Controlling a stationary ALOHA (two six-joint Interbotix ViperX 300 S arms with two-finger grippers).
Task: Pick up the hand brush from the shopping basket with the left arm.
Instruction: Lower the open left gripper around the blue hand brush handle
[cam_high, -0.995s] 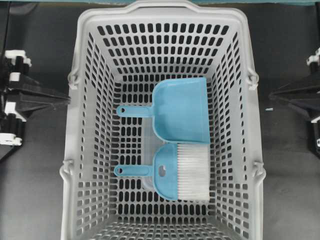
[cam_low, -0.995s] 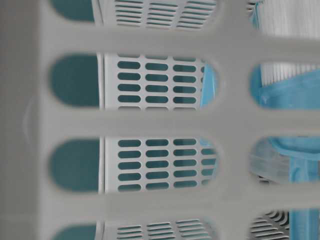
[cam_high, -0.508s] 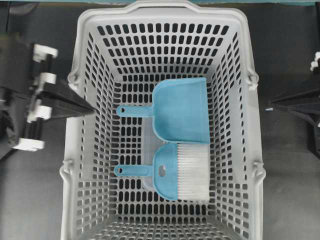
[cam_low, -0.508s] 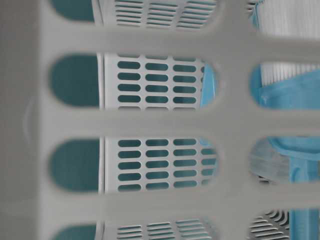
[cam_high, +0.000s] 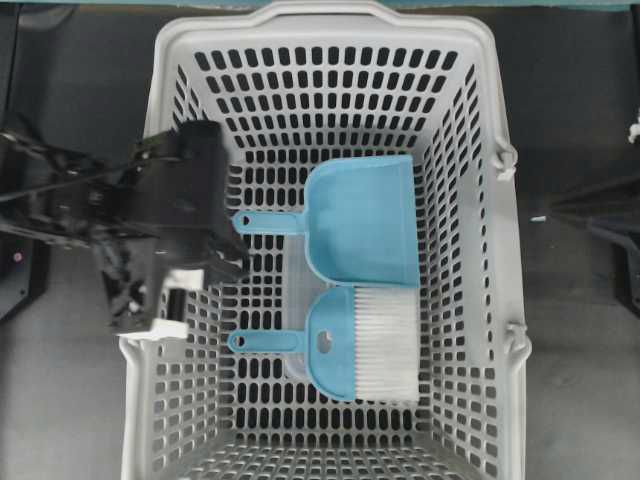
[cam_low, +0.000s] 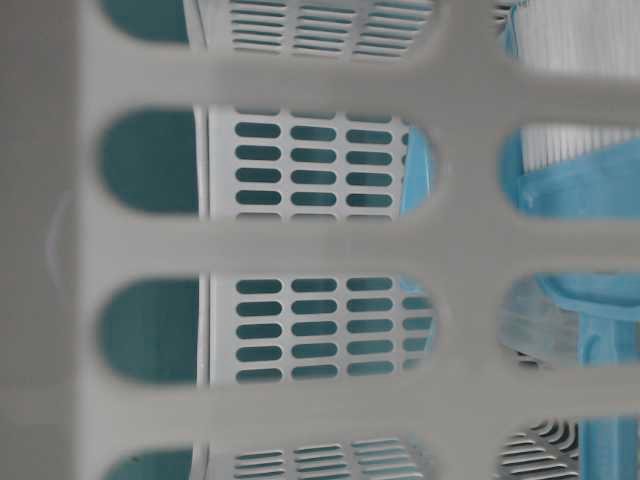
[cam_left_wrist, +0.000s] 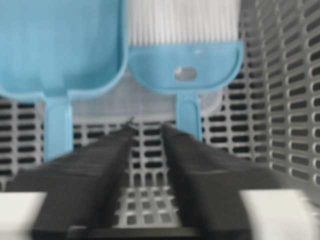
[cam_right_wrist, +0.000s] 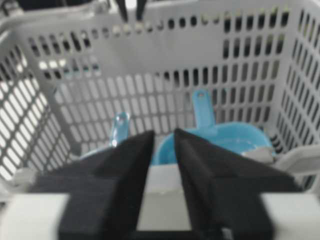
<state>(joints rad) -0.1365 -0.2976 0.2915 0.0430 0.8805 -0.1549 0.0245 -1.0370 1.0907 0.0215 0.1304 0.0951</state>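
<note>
The light-blue hand brush (cam_high: 360, 340) lies flat on the floor of the grey shopping basket (cam_high: 320, 20), white bristles to the right and handle (cam_high: 265, 341) to the left. My left gripper (cam_high: 232, 264) reaches over the basket's left wall, tilted down, with its tip above the space between the brush and dustpan handle ends. In the left wrist view the brush (cam_left_wrist: 185, 55) lies ahead; the gripper (cam_left_wrist: 149, 127) has a narrow gap with nothing in it, and its right finger is beside the brush handle (cam_left_wrist: 189, 115). My right gripper (cam_high: 550, 210) stays outside the right wall, partly open and empty (cam_right_wrist: 163, 132).
A matching blue dustpan (cam_high: 365, 220) lies just behind the brush, handle to the left; it also shows in both wrist views (cam_left_wrist: 60, 45) (cam_right_wrist: 220, 140). The basket's slotted walls (cam_left_wrist: 290, 100) rise on all sides. The table-level view looks through a wall slot (cam_low: 300, 250).
My left arm has swung from outside the basket's left side over the rim, toward the two handles. The brush, dustpan and right arm have stayed put.
</note>
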